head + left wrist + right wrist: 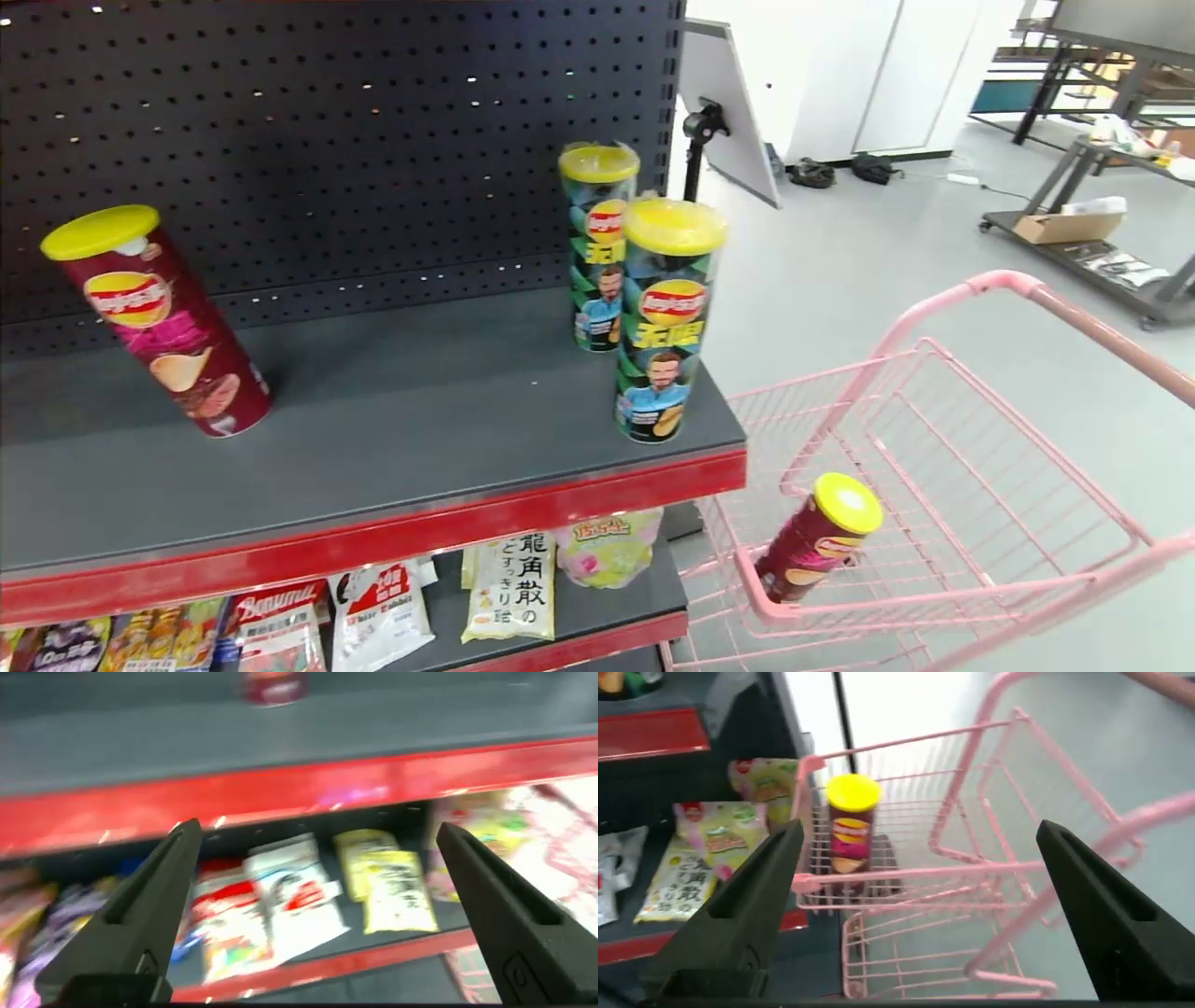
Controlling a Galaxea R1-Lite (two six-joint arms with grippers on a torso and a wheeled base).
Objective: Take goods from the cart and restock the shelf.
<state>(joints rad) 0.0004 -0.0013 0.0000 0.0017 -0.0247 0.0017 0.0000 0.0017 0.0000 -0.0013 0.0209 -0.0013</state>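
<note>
A green can (665,317) crowds the shelf's (420,420) front-right corner, the cart (1004,278) just beyond; left gripper (318,829) and right gripper (920,829) gape empty.

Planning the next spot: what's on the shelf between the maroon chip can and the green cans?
Nothing; head view shows bare shelf between maroon can and green cans.

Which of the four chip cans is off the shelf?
The maroon can in the pink cart; the second maroon can, the rear green can and the front green can stand on the shelf.
</note>
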